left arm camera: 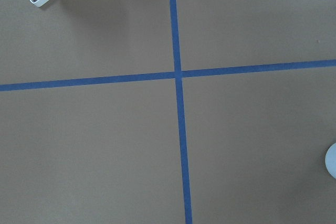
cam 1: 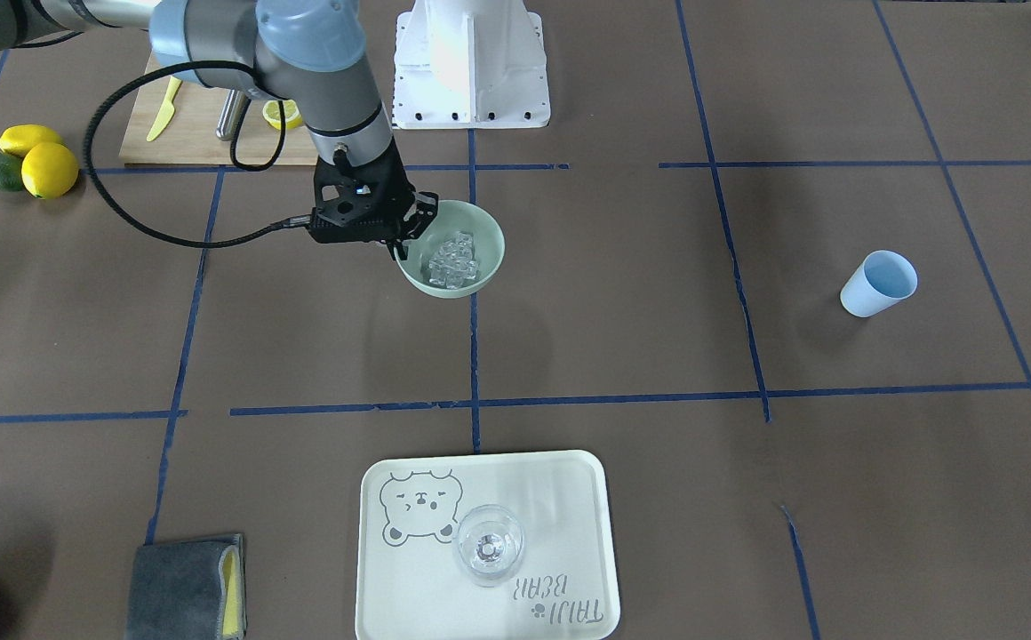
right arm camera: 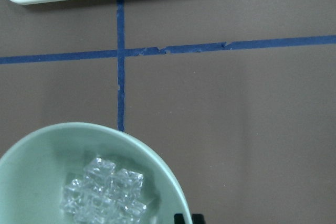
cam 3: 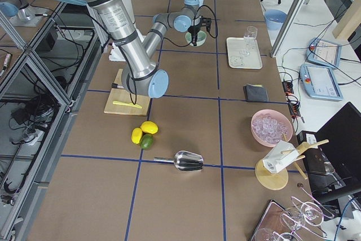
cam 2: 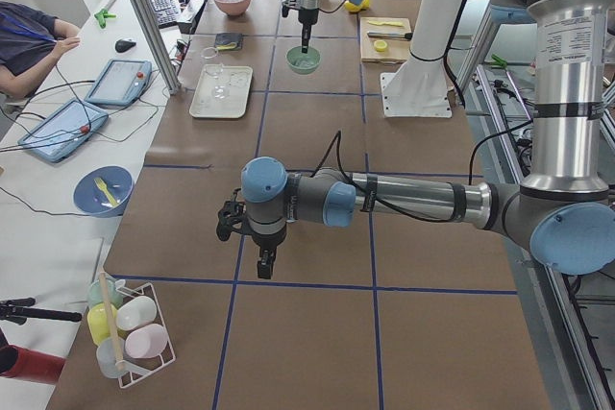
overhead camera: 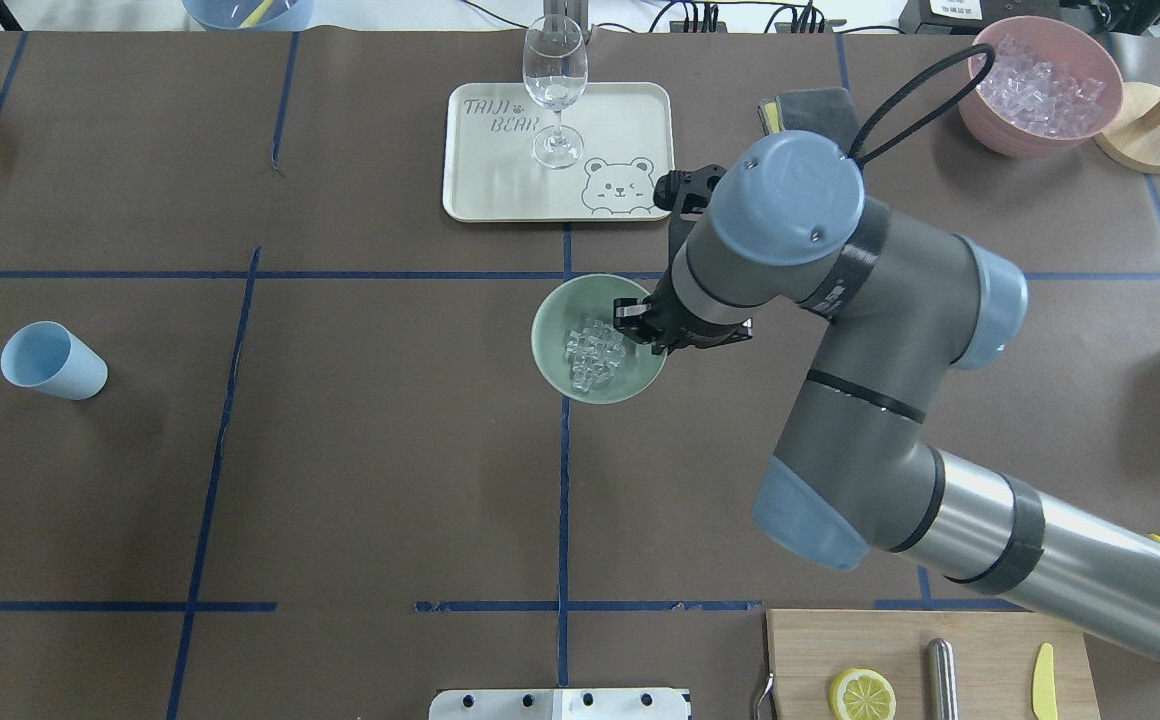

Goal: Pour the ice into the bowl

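Note:
The pale mint-green bowl (cam 1: 478,228) is held up above the table's middle and holds a heap of small clear ice cubes (cam 1: 453,262). The bowl (overhead camera: 552,330) and the ice (overhead camera: 595,358) also show in the overhead view. My right gripper (cam 1: 402,242) points down at the bowl's rim on its right side, its fingers shut close on the rim. The right wrist view shows the bowl (right arm camera: 37,177), the ice (right arm camera: 105,192) and the fingertips (right arm camera: 180,217) at the rim. My left gripper (cam 2: 262,258) hangs over bare table far to the left. I cannot tell whether it is open.
A light blue cup (overhead camera: 50,362) stands upright at the left. A tray (overhead camera: 620,110) with a wine glass (overhead camera: 554,80) stands beyond the bowl. A pink bowl of ice (overhead camera: 1040,85), a cutting board (overhead camera: 980,640) with a lemon slice, and a folded cloth (cam 1: 187,587) are on the right side.

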Robot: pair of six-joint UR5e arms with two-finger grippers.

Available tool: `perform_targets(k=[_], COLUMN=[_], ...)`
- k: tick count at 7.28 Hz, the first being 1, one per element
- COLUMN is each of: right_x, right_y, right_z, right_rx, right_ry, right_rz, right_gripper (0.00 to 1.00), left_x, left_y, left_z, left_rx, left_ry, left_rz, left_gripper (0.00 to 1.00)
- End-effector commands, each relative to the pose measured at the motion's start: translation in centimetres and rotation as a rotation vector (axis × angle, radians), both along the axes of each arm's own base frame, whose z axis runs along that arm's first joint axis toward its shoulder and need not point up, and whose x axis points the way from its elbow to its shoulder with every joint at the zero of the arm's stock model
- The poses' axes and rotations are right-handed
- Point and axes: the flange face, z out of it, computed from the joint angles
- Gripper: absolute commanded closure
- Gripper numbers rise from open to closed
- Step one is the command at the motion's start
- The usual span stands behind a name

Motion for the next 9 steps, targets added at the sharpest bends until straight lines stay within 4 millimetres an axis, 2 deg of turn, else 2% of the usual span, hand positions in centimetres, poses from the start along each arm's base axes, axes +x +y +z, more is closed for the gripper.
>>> perform_targets(k=[1, 3, 4, 5, 6, 7, 8, 9], right_x=[6.4, 11.8, 15.5, 18.7, 21.2, 23.4, 24.0, 23.9], right_y=[-2.4, -3.9, -3.8, -2.6, -0.9, 1.1, 1.5, 1.1], right_z=[4.9, 12.3, 17.5, 22.4, 26.4, 30.2, 32.6, 35.1], right_rx=[-0.003, 0.042, 0.069, 0.093, 0.098, 0.086, 0.087, 0.084], right_ry=[0.012, 0.062, 0.064, 0.057, 0.051, 0.061, 0.057, 0.055], right_rz=[-0.06, -0.083, -0.125, -0.148, -0.156, -0.149, -0.142, -0.14], right_gripper=[1.0, 1.0, 1.0, 1.0, 1.0, 1.0, 1.0, 1.0], left_x=[0.0, 0.0, 0.0, 0.0, 0.0, 0.0, 0.0, 0.0], left_y=[0.0, 0.0, 0.0, 0.0, 0.0, 0.0, 0.0, 0.0], left_z=[0.0, 0.0, 0.0, -0.1, -0.3, -0.3, -0.4, -0.4], left_rx=[0.0, 0.002, 0.002, 0.003, 0.006, 0.006, 0.009, 0.009], left_ry=[0.0, 0.0, 0.0, 0.0, 0.0, 0.0, 0.001, 0.001], left_rz=[0.0, 0.0, 0.0, 0.0, 0.0, 0.0, 0.0, 0.0], left_gripper=[0.0, 0.0, 0.0, 0.0, 0.0, 0.0, 0.0, 0.0])
